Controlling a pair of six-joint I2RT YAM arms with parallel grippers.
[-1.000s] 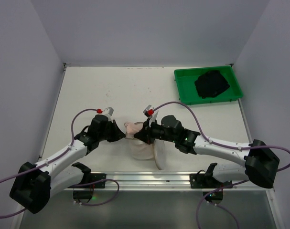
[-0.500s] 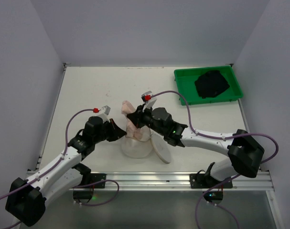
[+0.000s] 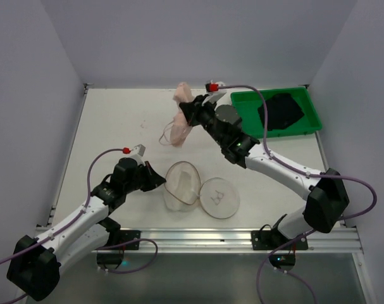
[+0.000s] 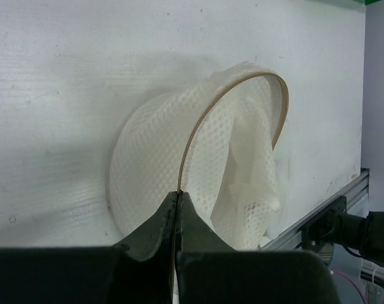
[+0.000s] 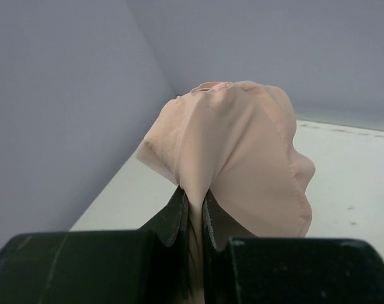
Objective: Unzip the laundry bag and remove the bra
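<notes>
Holding the bra (image 3: pixel 179 119) clear of the bag, the right gripper (image 3: pixel 188 109) is clamped on a fold of the pink fabric, and the rest partly stands up above its fingers and partly dangles below them above the worktop (image 3: pixel 116 120). The left gripper (image 3: pixel 159 180) is pinched shut on the stiff rim of the laundry bag (image 3: pixel 181 189), which lies on its side just ahead of those fingers, mouth open, its round lid (image 3: pixel 221 198) flopped flat beside it. The unzipping looks done and the removal all but complete. What remains, I judge, is setting the bra down, either on a bare spot beneath the right gripper or in the green tray (image 3: pixel 237 117) just to its right, and then parting the fingers.
</notes>
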